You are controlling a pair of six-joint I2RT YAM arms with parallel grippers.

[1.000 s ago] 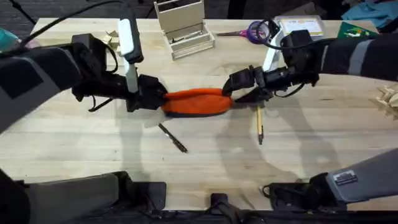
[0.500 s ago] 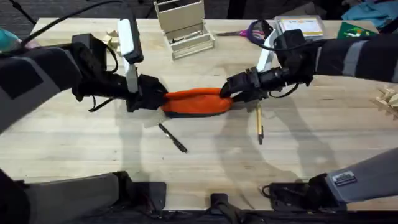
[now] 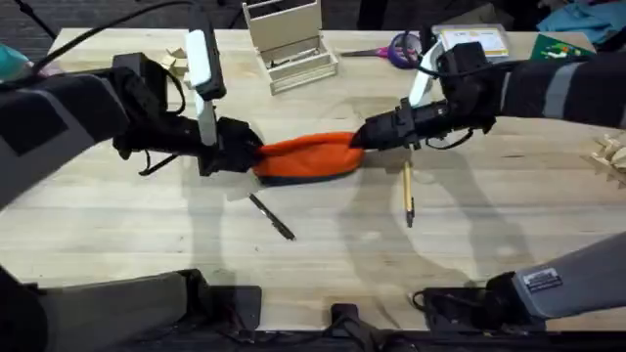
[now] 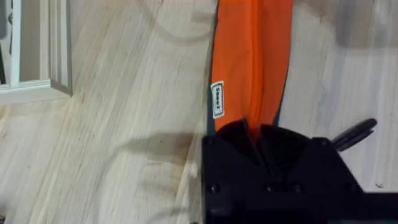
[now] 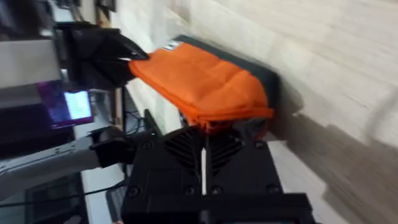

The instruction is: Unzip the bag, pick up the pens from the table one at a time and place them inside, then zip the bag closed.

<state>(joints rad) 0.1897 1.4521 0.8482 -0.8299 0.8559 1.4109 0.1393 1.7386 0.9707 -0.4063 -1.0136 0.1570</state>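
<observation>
Left pincer (image 3: 252, 154) is clamped on the left end of the orange pencil pouch (image 3: 308, 158); the left wrist view shows the fabric pinched between its closed fingers, with the white label on the pouch side just beyond them. The pouch lies lengthwise mid-worktop (image 3: 489, 235), navy edge toward the camera. Nearer the arm bases, the black pen (image 3: 271, 216) rests diagonally on the wood, just clear of the pouch. The tan pen (image 3: 408, 194) lies beyond the pouch's right end, dark tip pointing toward the bases. Right pincer (image 3: 359, 137) is closed on the pouch's right end, gripping fabric there (right wrist view shows orange cloth bunched at its fingers; whether it has the zipper pull itself I cannot tell). Judgement on progress: early. No gap in the zipper line can be made out, so unzipping looks barely begun at most. Both pens remain outside; loading each in turn and zipping shut are still to do.
</observation>
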